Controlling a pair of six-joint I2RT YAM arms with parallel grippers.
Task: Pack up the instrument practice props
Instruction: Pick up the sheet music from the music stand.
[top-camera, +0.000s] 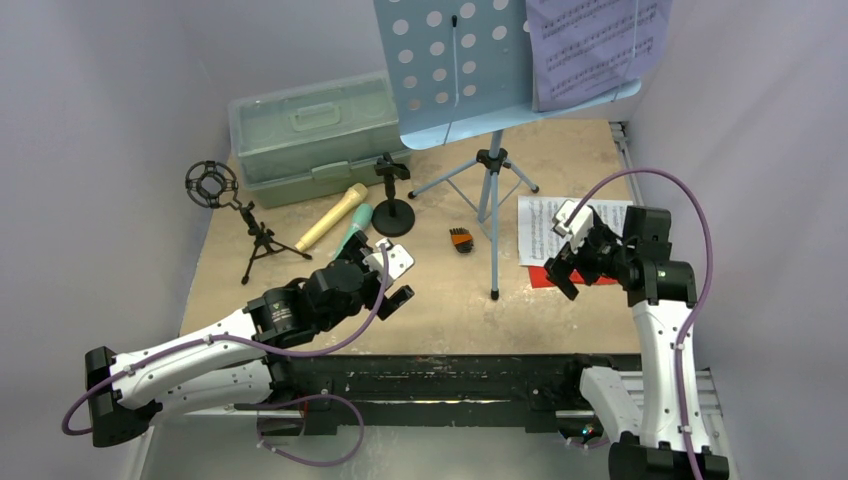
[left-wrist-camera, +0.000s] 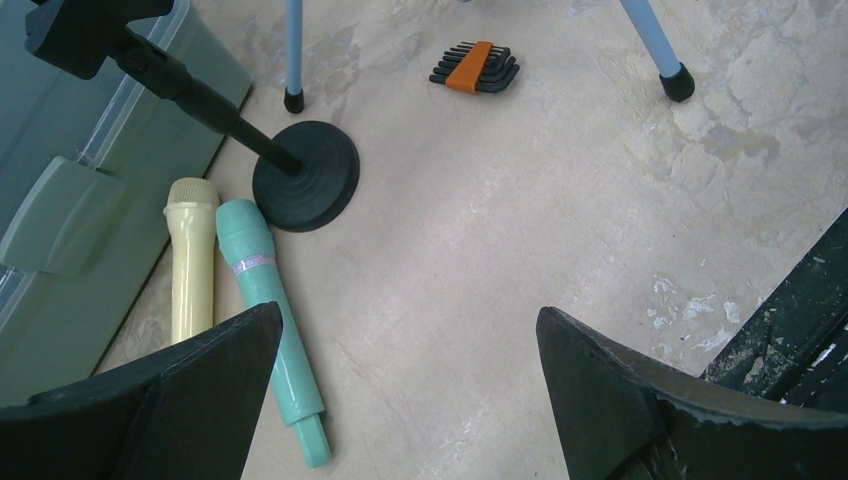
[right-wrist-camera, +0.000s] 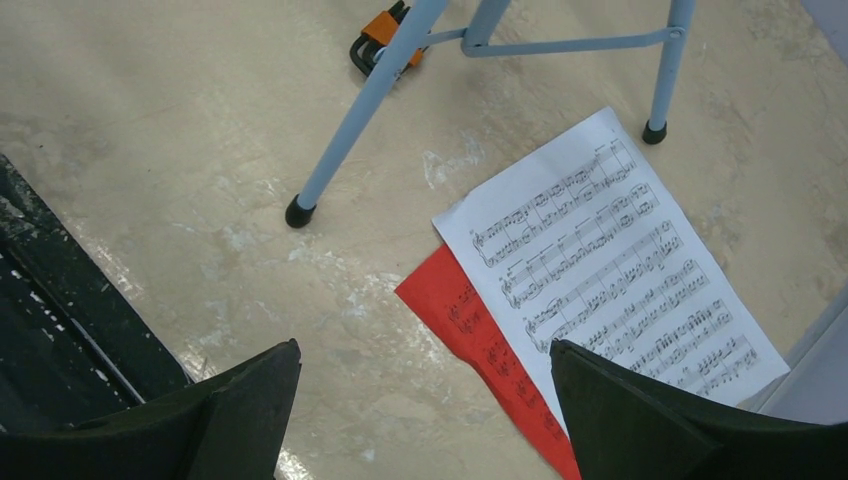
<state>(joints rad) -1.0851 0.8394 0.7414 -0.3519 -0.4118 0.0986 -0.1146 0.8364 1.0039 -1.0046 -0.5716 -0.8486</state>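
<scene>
The tan microphone (top-camera: 332, 217) and teal microphone (top-camera: 352, 228) lie side by side left of centre; both show in the left wrist view, tan (left-wrist-camera: 190, 260), teal (left-wrist-camera: 270, 310). The round-base mic holder (top-camera: 392, 200) stands behind them, the ring-top tripod holder (top-camera: 230, 205) at far left. The light-blue perforated music rack (top-camera: 455, 70) stands at the back with a purple sheet (top-camera: 590, 45) on it. A white sheet (right-wrist-camera: 610, 270) lies over a red sheet (right-wrist-camera: 490, 360) at right. My left gripper (top-camera: 392, 278) is open and empty above the table near the microphones. My right gripper (top-camera: 565, 250) is open and empty above the sheets.
A pale green translucent case (top-camera: 315, 135) sits closed at the back left. An orange-and-black hex key set (top-camera: 460, 240) lies near the rack's tripod legs (top-camera: 492, 200). The black rail (top-camera: 450, 370) runs along the table's near edge.
</scene>
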